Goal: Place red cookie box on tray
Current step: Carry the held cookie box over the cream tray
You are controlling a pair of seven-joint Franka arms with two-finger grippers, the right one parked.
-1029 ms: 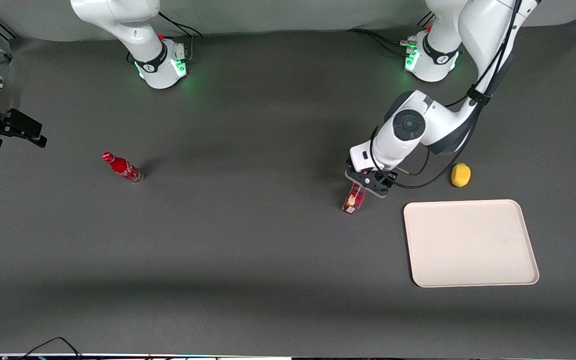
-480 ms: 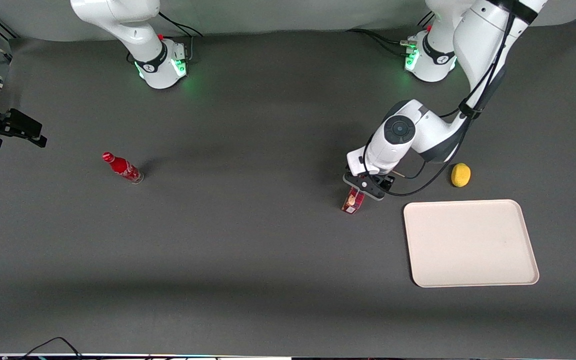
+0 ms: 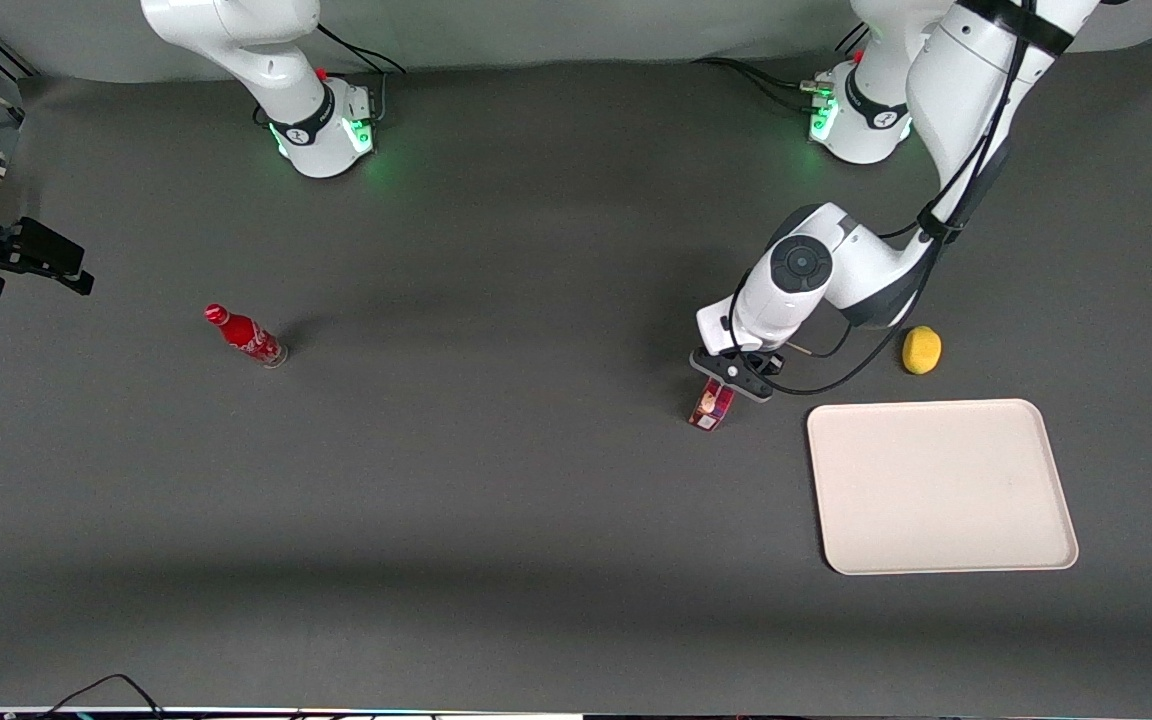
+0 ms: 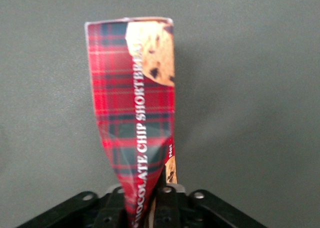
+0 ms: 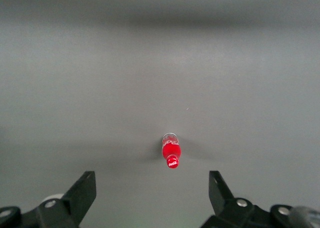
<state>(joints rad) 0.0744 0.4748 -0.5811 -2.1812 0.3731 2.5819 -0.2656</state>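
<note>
In the wrist view the fingers (image 4: 165, 200) are pinching the box (image 4: 137, 102) partway along its length; the carton is running straight away from the gripper (image 4: 145, 208) along its long axis, plaid face and cookie picture showing, the gripped part looking squeezed narrower than the free end; grey bench (image 4: 260, 87) is lying under it, and whether the free end is touching the bench I cannot tell.

In the front view the gripper (image 3: 733, 372) is hanging over the box (image 3: 711, 404), whose free end is pointing toward about 7 o'clock, toward the camera; the tray (image 3: 941, 486) is lying at roughly 4 o'clock from the box, near but apart, nearer the camera and toward the working arm's end; so the coming carry is, by my reckoning, turning on a short sweep that way, with the long axis needing to land inside the rim.

A yellow ball (image 3: 921, 350) is sitting just past the tray's upper edge; a bottle (image 3: 244, 335) is standing well off toward the parked arm's end.
</note>
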